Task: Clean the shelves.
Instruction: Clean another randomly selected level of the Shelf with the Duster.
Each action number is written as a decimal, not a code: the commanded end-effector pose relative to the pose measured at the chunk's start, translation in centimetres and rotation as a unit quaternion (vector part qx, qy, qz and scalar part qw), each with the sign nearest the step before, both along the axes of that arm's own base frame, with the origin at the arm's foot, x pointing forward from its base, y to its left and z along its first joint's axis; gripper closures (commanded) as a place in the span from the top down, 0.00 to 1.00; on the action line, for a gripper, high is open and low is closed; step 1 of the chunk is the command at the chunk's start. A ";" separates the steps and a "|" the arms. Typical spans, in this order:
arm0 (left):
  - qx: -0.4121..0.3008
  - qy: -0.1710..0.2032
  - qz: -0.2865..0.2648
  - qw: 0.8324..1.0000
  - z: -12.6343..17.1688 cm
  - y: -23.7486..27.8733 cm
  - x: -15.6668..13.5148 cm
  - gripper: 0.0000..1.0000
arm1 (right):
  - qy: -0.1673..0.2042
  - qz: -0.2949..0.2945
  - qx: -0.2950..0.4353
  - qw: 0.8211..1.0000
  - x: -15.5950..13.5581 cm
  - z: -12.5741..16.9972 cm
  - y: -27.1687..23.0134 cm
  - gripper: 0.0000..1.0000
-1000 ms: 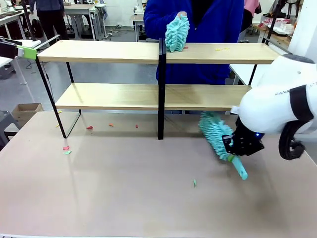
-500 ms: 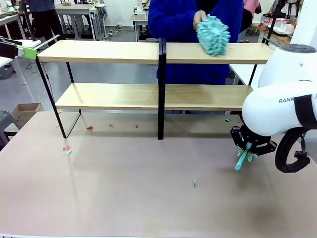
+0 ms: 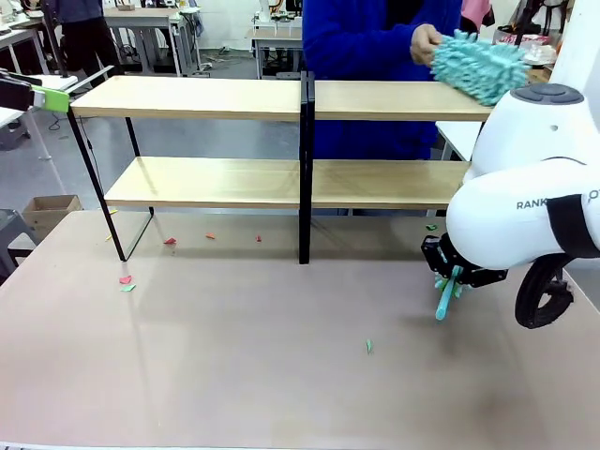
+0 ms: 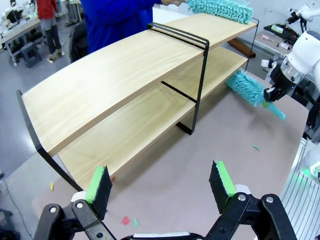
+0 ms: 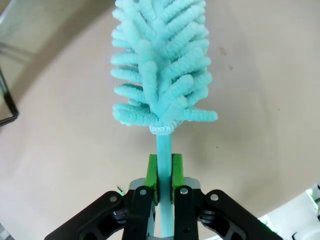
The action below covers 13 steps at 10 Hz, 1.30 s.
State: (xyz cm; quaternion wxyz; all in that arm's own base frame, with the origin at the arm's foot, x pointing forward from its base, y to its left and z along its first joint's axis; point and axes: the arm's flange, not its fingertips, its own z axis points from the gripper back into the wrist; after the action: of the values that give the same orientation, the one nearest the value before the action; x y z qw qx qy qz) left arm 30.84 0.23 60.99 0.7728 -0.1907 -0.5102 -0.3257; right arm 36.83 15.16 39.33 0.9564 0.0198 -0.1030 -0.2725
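Observation:
The shelves (image 3: 281,98) stand across the far half of the table, two light-wood boards in a black frame. A person in blue holds a teal duster (image 3: 478,64) on the right end of the top board. My right gripper (image 3: 457,272) hangs low over the table before the shelves' right end, shut on the handle of a second teal duster (image 3: 444,298). In the right wrist view the fingers (image 5: 152,172) clamp that handle below the fluffy duster head (image 5: 160,65). My left gripper (image 4: 160,182) stands open and empty, off the shelves' left end (image 4: 115,70); its green pad (image 3: 54,98) shows at top-board height.
Small red and green scraps (image 3: 125,279) lie on the beige tabletop near the shelves' left leg, with another scrap (image 3: 368,346) mid-table. A cardboard box (image 3: 47,211) sits on the floor at left. A white side table (image 3: 459,136) stands behind the shelves' right end.
The person's duster swept right along the top board to its right end. My right gripper swung its duster round, so its head is now behind the arm and the handle points down.

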 end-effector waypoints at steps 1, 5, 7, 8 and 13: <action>0.002 0.001 0.008 1.000 -0.6 -0.3 -0.5 1.00 | -0.044 0.048 -0.007 0.998 -3.9 -1.3 -1.4 0.13; 0.002 0.001 0.008 1.000 -0.6 -0.3 -0.5 1.00 | 0.001 0.197 0.033 0.980 -5.7 -0.2 1.0 0.13; 0.002 0.001 0.008 1.000 -0.6 -0.3 -0.5 1.00 | 0.028 0.269 0.057 0.961 -6.0 0.0 0.3 0.13; 0.002 0.001 0.008 1.000 -0.6 -0.3 -0.5 1.00 | 0.051 0.310 0.058 0.948 -6.2 -0.3 -0.1 0.13; 0.002 0.001 0.008 1.000 -0.6 -0.3 -0.5 1.00 | 0.020 0.445 0.114 0.888 -11.4 3.0 -4.5 0.13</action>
State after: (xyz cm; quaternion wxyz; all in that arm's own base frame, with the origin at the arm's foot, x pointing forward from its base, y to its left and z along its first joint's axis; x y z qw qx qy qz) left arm 30.84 0.23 60.99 0.7727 -0.1907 -0.5103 -0.3257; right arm 32.30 14.33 44.26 0.9838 0.1205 -0.0274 0.1298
